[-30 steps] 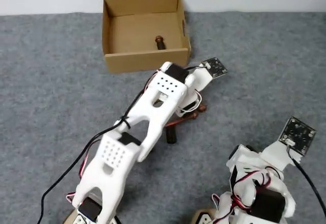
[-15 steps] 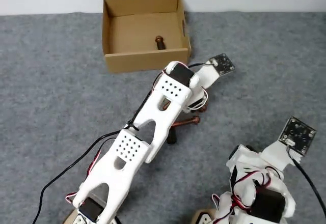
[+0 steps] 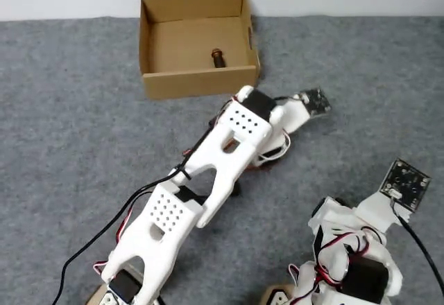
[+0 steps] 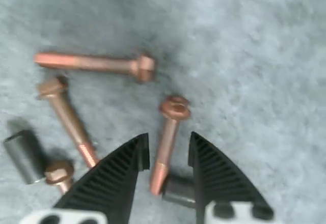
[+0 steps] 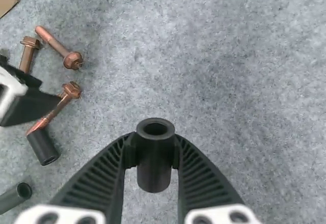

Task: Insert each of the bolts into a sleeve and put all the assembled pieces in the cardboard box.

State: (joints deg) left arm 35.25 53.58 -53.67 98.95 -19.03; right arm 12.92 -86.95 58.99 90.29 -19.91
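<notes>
Currently: bolt pickup. L gripper [image 4: 168, 142] open, jaws astride copper bolt [image 4: 166, 147] on carpet [image 3: 69, 111], high view mid-frame, below cardboard box [image 3: 198, 83]. R gripper [image 5: 153, 145] clamps black sleeve [image 5: 154, 172], bore up. Next, prob.: close on shank, lift, align w/ bore.

**Left arm stretched out, right arm tucked in**

The white left arm [image 3: 208, 173] is extended diagonally away from its base, wrist bent downward. Its black ribbed left claw [image 4: 168, 143] points at the surface with its fingers parted and nothing gripped. The white right arm [image 3: 350, 249] is folded close to its base, and its black ribbed right claw [image 5: 153, 145] is clamped around a black cylindrical sleeve [image 5: 154, 175], bore facing outward.
</notes>
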